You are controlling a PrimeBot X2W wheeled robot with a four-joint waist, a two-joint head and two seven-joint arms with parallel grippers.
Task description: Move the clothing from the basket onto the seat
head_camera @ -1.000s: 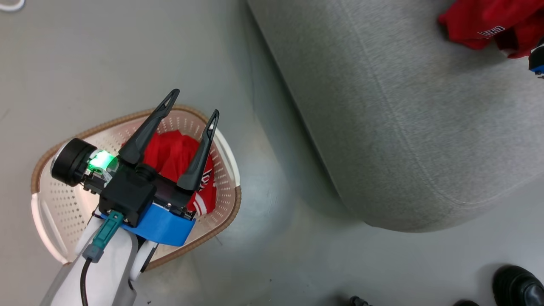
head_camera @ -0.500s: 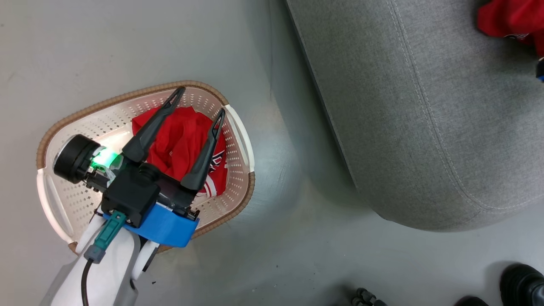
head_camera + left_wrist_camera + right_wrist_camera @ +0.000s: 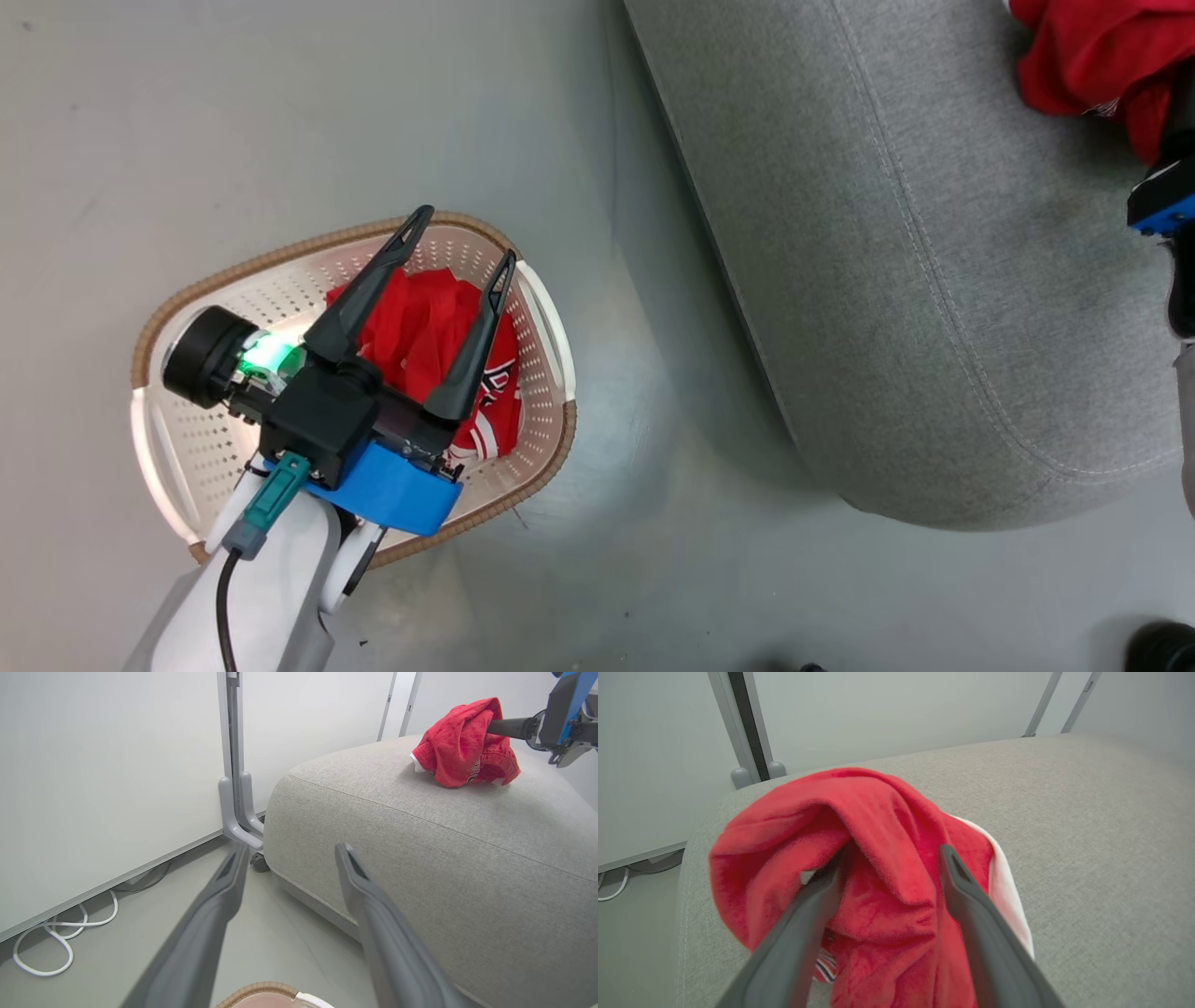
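Two grippers: both mine, both with fingers spread wide, neither pinching anything.
Right gripper (image 3: 893, 851): fingers apart and pushed into the folds of the seat garment (image 3: 878, 807). Red cloth drapes over and between them, but nothing is clamped.
Left gripper (image 3: 467, 235): spread, hovering over the basket (image 3: 187, 439), fingers straddling the basket garment (image 3: 420, 327) from above. I cannot tell whether they touch it.
Seat garment: heaped on top of the seat (image 3: 934, 280), well apart from the basket.
Basket garment: crumpled against the basket wall on the seat's side.
Step in hand: one piece lies on the seat and one waits in the basket, so I judge the task about half done.
Next move: my right arm should draw straight back so the cloth slips off its fingers. My left should sink into the basket and close on a top fold.
Long axis: the basket garment runs roughly along my left fingers, with its lettering and striped trim at the wrist end. The seat garment is a rounded heap with no clear axis.
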